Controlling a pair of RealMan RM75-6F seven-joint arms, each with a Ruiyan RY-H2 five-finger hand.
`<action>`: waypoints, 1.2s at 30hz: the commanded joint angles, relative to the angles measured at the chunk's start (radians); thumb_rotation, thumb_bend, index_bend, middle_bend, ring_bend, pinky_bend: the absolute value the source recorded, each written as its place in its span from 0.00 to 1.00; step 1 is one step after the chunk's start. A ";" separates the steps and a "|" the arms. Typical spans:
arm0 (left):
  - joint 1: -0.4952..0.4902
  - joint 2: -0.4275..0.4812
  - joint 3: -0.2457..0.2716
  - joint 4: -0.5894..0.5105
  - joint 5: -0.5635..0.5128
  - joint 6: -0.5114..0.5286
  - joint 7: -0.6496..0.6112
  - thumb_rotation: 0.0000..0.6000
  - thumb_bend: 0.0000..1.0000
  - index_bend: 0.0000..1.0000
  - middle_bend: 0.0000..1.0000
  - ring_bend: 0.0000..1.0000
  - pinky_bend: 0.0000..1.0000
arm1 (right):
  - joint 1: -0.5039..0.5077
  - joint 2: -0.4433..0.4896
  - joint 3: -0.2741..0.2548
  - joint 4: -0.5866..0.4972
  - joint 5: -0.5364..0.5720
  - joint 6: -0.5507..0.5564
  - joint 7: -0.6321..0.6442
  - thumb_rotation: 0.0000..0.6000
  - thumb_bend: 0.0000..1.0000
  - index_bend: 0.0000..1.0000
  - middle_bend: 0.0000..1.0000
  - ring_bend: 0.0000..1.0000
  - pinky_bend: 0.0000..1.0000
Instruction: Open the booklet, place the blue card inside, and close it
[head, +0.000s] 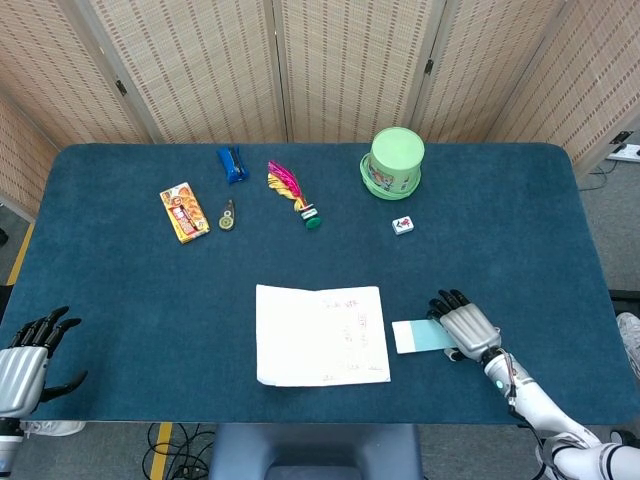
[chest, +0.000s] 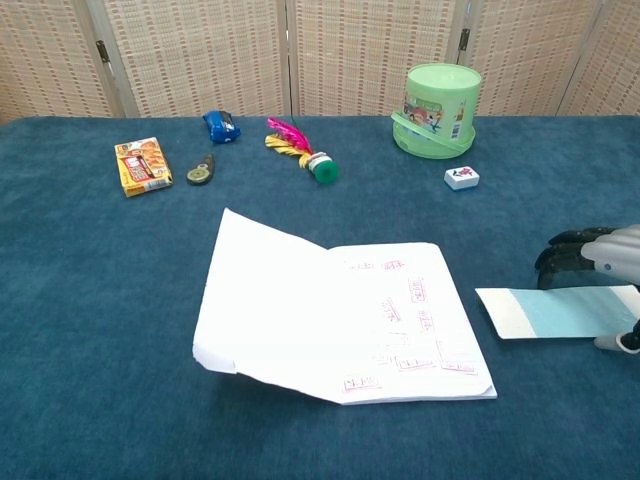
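The white booklet (head: 322, 335) lies open at the front middle of the blue table, its left page raised a little in the chest view (chest: 340, 310). Just to its right lies the blue card (head: 418, 336) with a white left end (chest: 545, 312). My right hand (head: 466, 328) covers the card's right end, fingers curled over its far edge and thumb at its near edge (chest: 600, 262), holding it. Off the table's front left corner, my left hand (head: 28, 360) hangs with its fingers spread and nothing in it.
Along the back stand a green tub (head: 395, 160), a small white tile (head: 402, 226), a pink feather shuttlecock (head: 292, 193), a blue packet (head: 232, 163), a small round tool (head: 228, 215) and an orange box (head: 184, 211). Folding screens stand behind the table.
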 joint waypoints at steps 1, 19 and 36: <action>0.001 0.001 0.000 -0.001 0.001 0.002 -0.001 1.00 0.22 0.23 0.12 0.17 0.19 | -0.001 0.007 0.005 -0.001 -0.011 0.012 0.012 1.00 0.25 0.34 0.16 0.02 0.10; 0.009 0.024 -0.001 -0.038 0.006 0.023 0.027 1.00 0.22 0.23 0.12 0.17 0.19 | 0.178 0.045 0.161 0.153 -0.255 0.185 0.345 1.00 0.25 0.36 0.18 0.02 0.10; 0.018 0.035 0.002 -0.051 -0.008 0.021 0.041 1.00 0.22 0.23 0.12 0.17 0.19 | 0.399 -0.100 -0.011 0.418 -0.595 0.241 0.501 1.00 0.23 0.39 0.21 0.02 0.06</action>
